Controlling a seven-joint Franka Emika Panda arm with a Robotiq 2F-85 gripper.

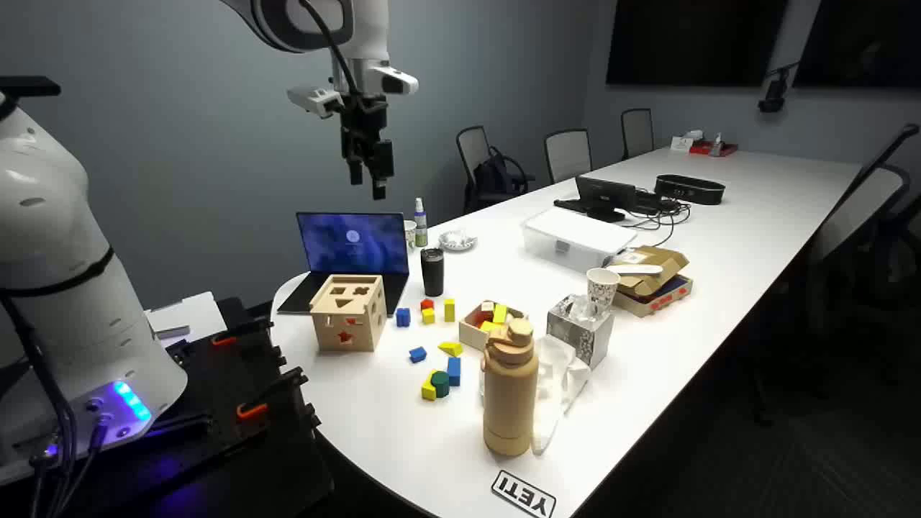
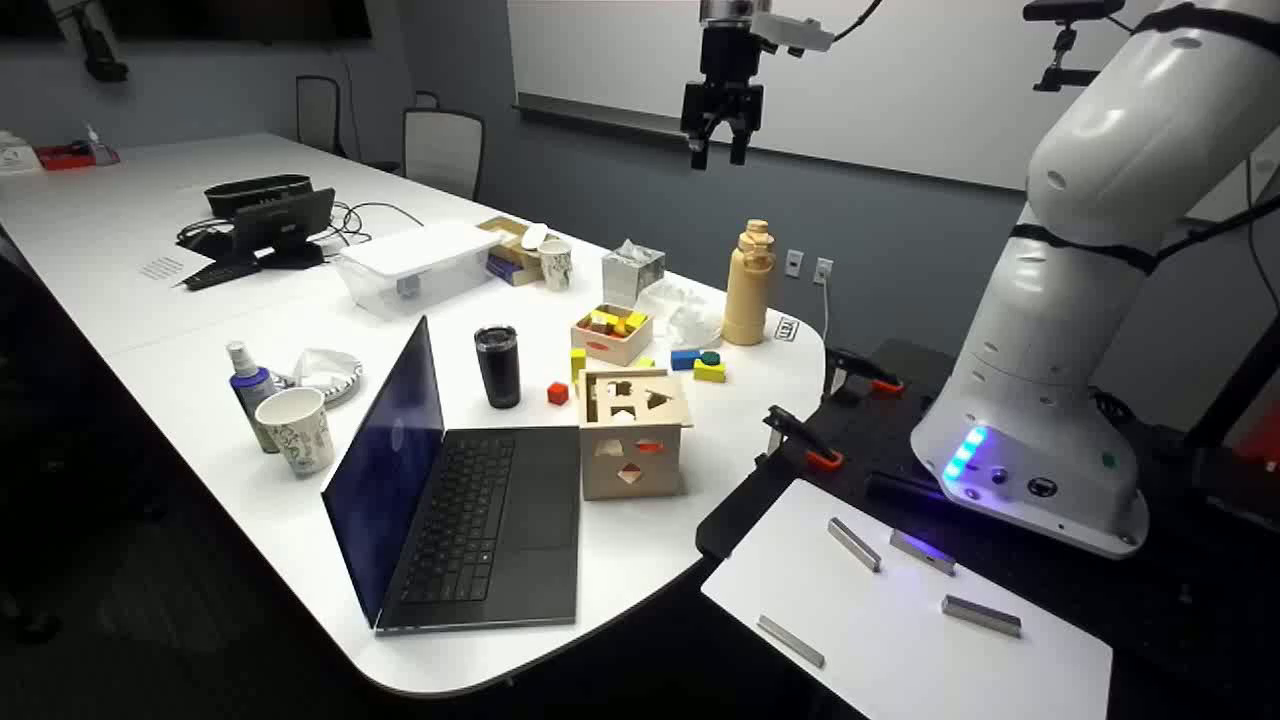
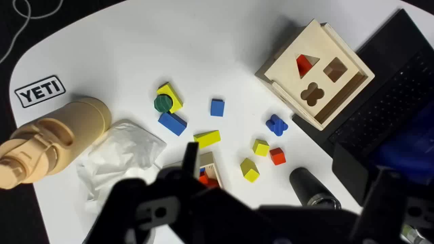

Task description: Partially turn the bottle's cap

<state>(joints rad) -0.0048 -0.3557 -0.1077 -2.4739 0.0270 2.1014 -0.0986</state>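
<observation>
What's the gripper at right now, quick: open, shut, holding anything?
Gripper: open, holding nothing, raised in the air apart from the bottle.

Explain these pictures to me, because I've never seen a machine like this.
The white machine is a robot arm; the black gripper at its end works like a two-fingered hand. Two pictures come from cameras standing apart from it, the third from its wrist, looking down at the white table. On that are a tan bottle with its cap on, an open laptop, a wooden box with shaped holes, a black tumbler and small coloured blocks, among other things. The gripper hangs open in the air, holding nothing.
</observation>
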